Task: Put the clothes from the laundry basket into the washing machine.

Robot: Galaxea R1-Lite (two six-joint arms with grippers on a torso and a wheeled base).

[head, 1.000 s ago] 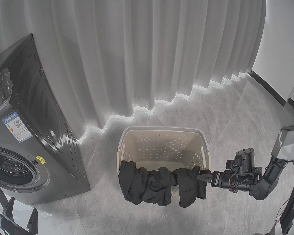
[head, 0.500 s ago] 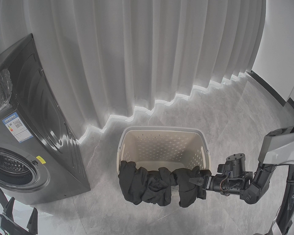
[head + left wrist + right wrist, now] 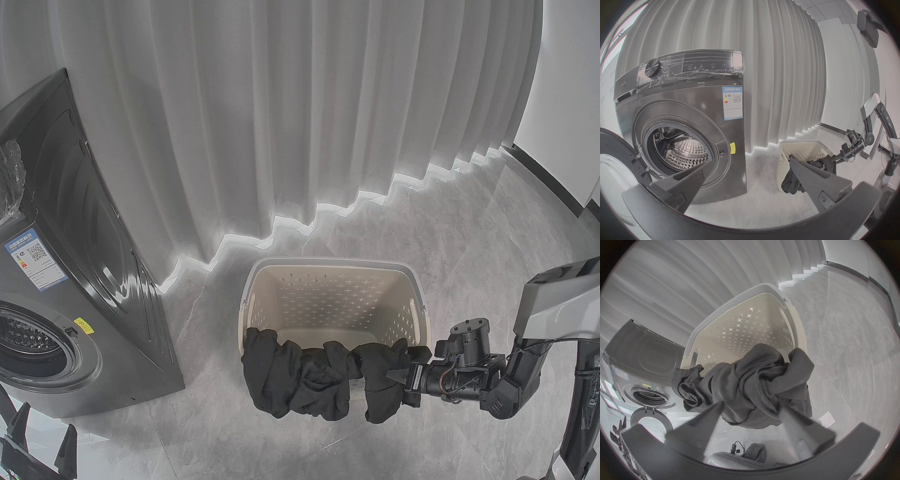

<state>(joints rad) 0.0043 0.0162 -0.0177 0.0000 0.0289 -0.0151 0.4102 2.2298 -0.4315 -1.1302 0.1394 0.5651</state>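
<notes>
A bundle of dark clothes (image 3: 312, 378) hangs over the near rim of a cream laundry basket (image 3: 331, 265) on the floor. The right pincer (image 3: 397, 375) is at the bundle's right end, its fingers closing around cloth but not yet shut. The left pincer (image 3: 747, 163) is wide open, holding nothing, and faces the washing machine (image 3: 693, 125). The machine's door (image 3: 618, 162) stands open and its drum looks empty, so nothing is loaded yet.

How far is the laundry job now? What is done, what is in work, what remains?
Done: the washing machine door stands open; its drum looks bare. In hand: the right pincer, closing, is at one end of the dark clothes draped over the rim of the laundry basket, gripping nothing yet. Left: grip, carry, load the drum. The left pincer is open near the machine.
</notes>
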